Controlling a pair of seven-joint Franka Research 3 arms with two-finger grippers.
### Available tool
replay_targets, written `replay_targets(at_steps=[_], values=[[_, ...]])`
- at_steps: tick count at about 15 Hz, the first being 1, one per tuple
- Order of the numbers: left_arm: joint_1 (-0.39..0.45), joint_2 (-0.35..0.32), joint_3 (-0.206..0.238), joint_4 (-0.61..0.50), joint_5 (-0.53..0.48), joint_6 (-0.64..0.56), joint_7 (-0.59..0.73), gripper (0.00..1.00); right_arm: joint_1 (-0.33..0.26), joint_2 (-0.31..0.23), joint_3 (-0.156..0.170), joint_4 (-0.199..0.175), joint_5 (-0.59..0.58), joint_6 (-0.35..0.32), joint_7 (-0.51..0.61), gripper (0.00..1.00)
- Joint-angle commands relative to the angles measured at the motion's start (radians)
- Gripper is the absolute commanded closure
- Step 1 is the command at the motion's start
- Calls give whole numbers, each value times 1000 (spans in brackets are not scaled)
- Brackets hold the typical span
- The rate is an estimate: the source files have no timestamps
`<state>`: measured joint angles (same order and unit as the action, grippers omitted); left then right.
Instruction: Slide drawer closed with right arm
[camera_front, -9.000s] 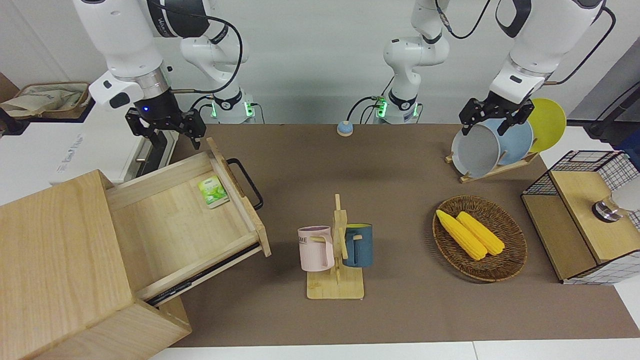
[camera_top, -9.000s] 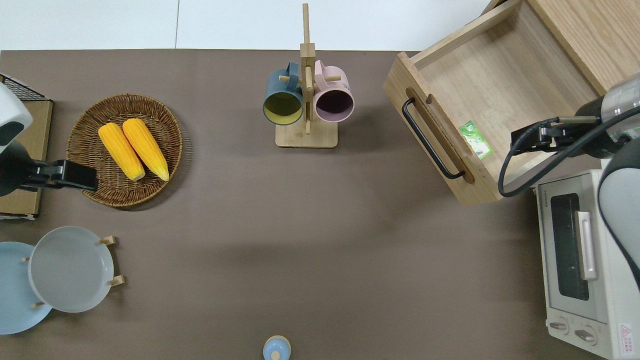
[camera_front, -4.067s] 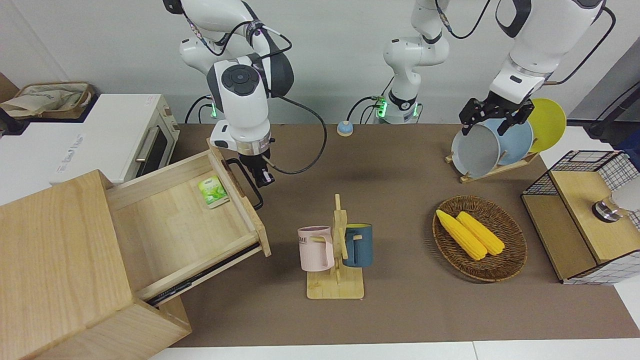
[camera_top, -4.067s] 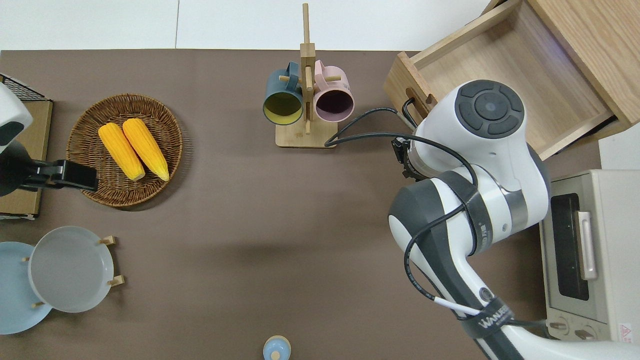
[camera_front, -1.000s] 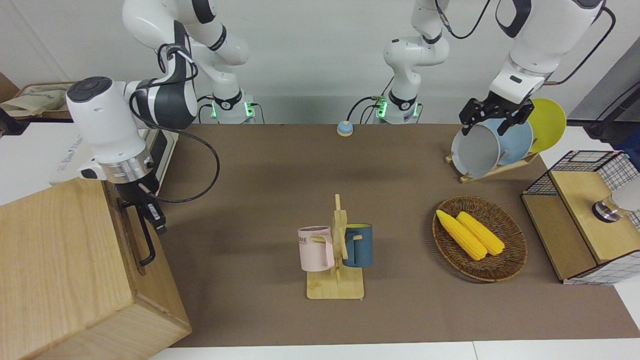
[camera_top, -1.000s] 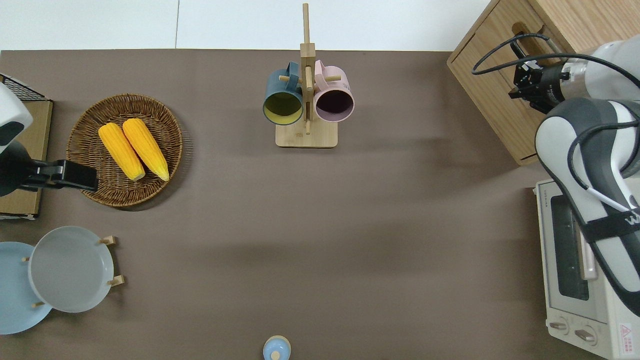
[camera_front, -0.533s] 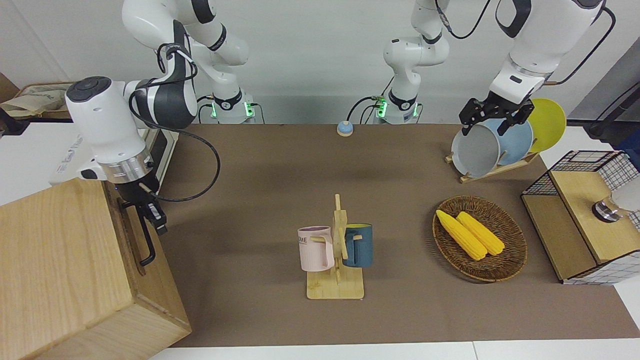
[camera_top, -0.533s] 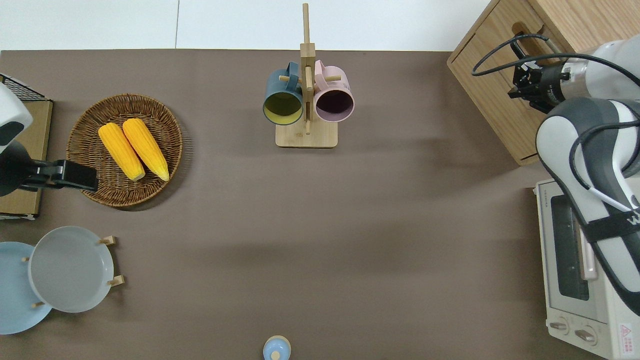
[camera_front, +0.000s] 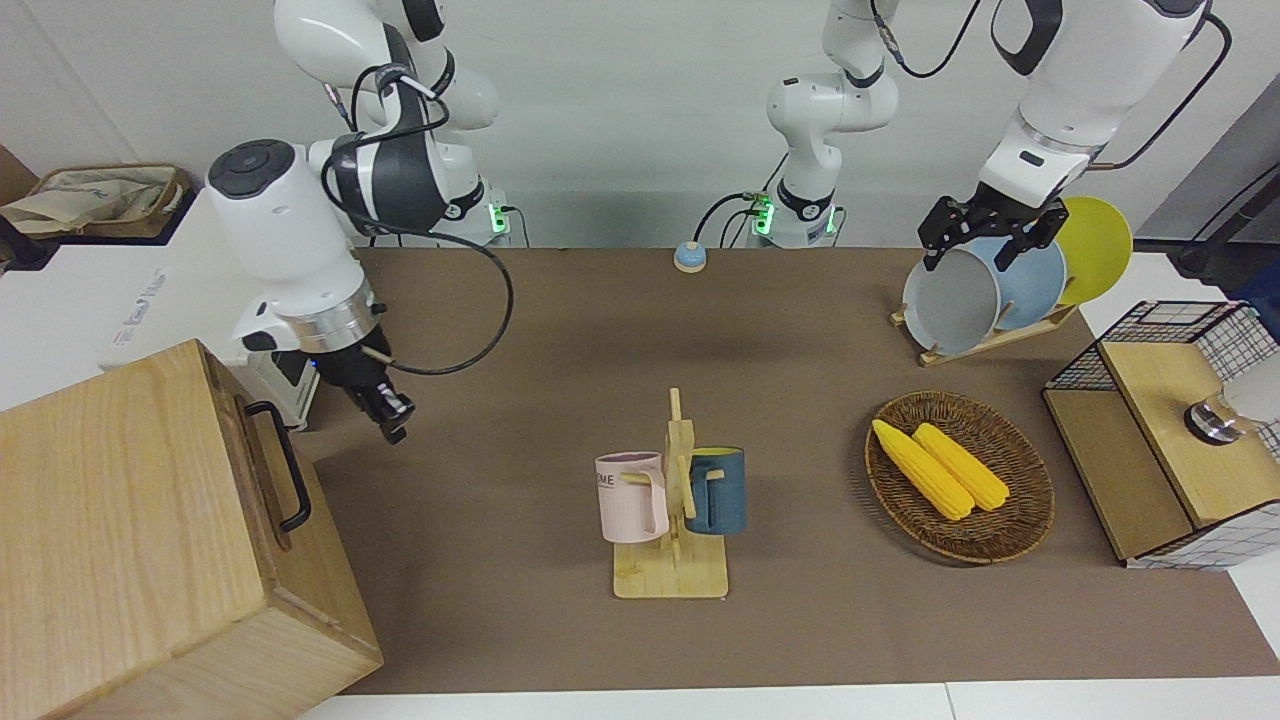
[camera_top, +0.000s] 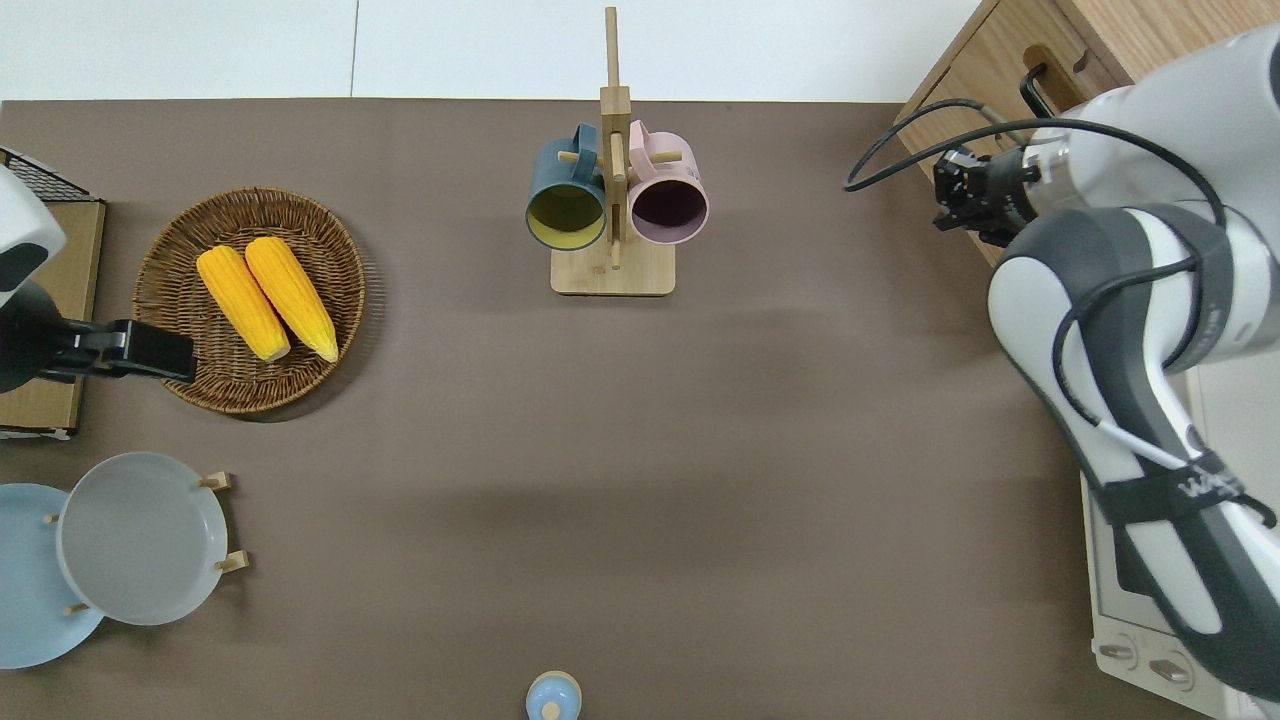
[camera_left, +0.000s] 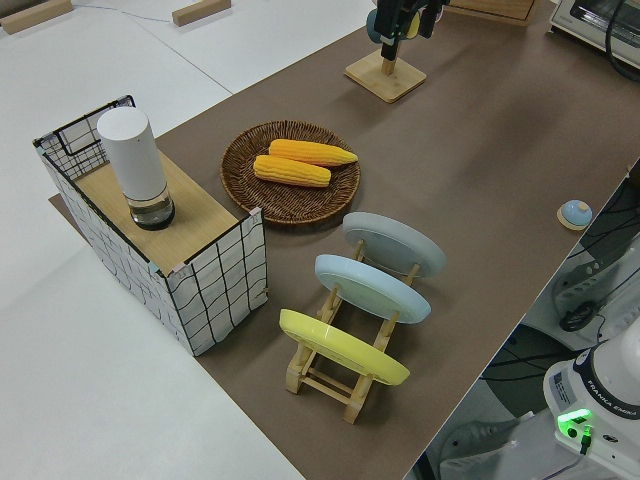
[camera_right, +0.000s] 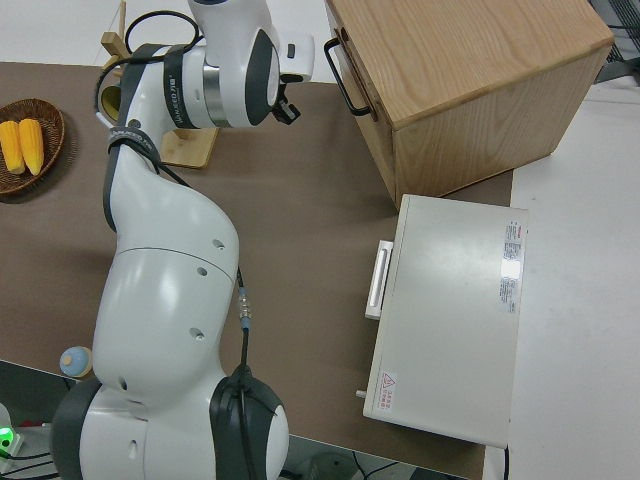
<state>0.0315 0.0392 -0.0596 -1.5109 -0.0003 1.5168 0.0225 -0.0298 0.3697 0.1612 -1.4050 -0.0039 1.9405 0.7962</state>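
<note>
While the right gripper (camera_front: 388, 412) hangs clear of the woodwork, its fingers look pressed together with nothing between them, and in the overhead view it sits over bare mat just beside the box's front. Look outward from there: the drawer (camera_front: 268, 470) lies toward the right arm's end of the table from the gripper, its front flush with the big wooden box (camera_front: 120, 540), the black bar handle (camera_front: 285, 462) standing off that face with its long axis running along the drawer front, roughly nearer-to-farther from the robots. Gripper and handle are apart, no contact. By my reading the slide is done: no gap shows around the drawer front, so any further push would have to go straight into that face, square to the handle's line. The right arm is plainly the nearer one; the left gripper (camera_front: 985, 225) is parked. The white toaster oven (camera_right: 450, 325) sits beside the box, nearer the robots, and the mug rack (camera_front: 672, 510) stands well apart at mid-table.
</note>
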Motion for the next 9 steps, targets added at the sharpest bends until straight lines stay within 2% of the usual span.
replay_targets(at_steps=[1, 4, 9], values=[[4, 11, -6, 24, 17, -20, 10, 7, 69, -64, -8, -6, 22, -130, -89, 1000], [4, 11, -6, 24, 17, -20, 10, 7, 123, -130, -17, -22, 7, -228, -196, 1000], [4, 11, -6, 24, 17, -20, 10, 7, 111, -251, -19, -94, 4, -275, -443, 1000]])
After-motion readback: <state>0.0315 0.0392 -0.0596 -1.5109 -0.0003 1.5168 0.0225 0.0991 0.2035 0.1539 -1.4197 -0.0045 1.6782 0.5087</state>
